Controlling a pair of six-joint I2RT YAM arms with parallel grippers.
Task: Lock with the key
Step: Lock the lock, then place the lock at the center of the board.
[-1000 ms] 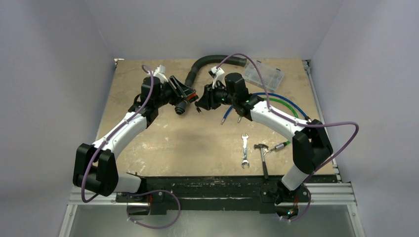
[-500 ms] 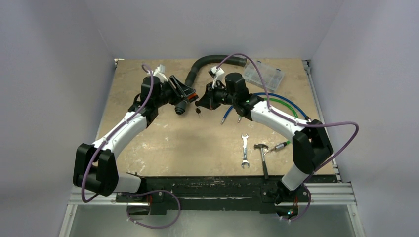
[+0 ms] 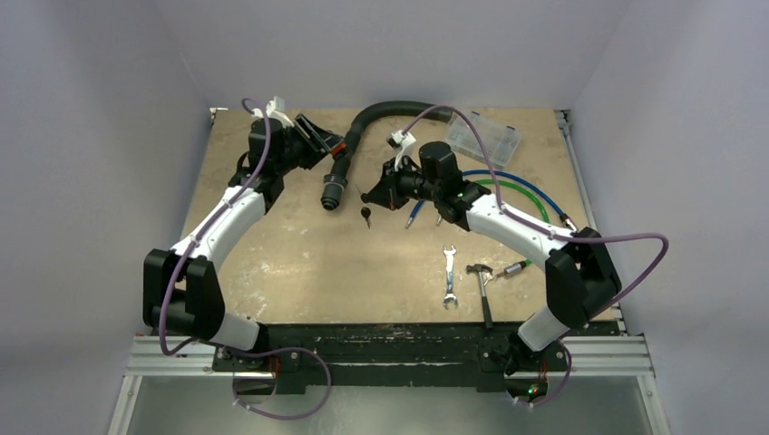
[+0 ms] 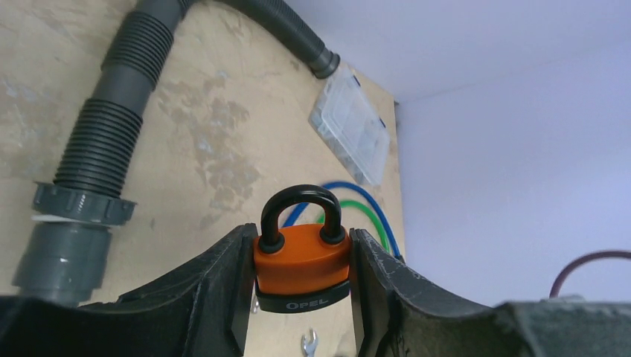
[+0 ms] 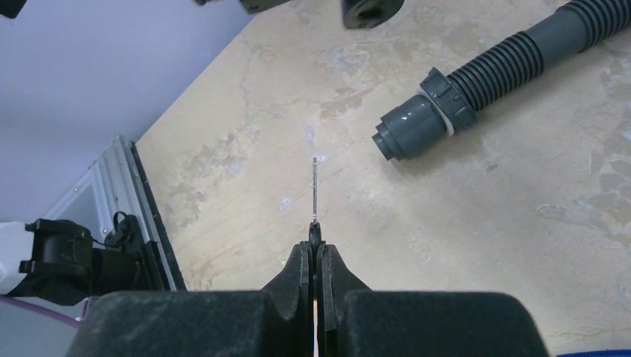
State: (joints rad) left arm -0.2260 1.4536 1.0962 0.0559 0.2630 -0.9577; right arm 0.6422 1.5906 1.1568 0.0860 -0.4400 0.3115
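Observation:
My left gripper (image 3: 328,140) is shut on an orange padlock (image 4: 301,260) with a black base and a black shackle (image 4: 301,204) seated in both holes. It holds the padlock above the table, left of centre, where it also shows in the top view (image 3: 341,148). My right gripper (image 5: 316,249) is shut on the black head of a key. The thin blade (image 5: 315,190) points straight out over the table. In the top view my right gripper (image 3: 374,193) is mid-table, a short way from the padlock. A second dark key (image 3: 365,216) sits just below it; I cannot tell whether it hangs or lies.
A grey corrugated hose (image 3: 363,122) curves along the far side, its coupling end (image 5: 417,123) in front of my right gripper. A clear plastic box (image 3: 483,136), blue and green cables (image 3: 526,186), a wrench (image 3: 449,276) and a hammer lie at the right.
My left gripper has pulled back toward the far left with the padlock. My right gripper has drawn slightly right and nearer with the key. The two have moved apart.

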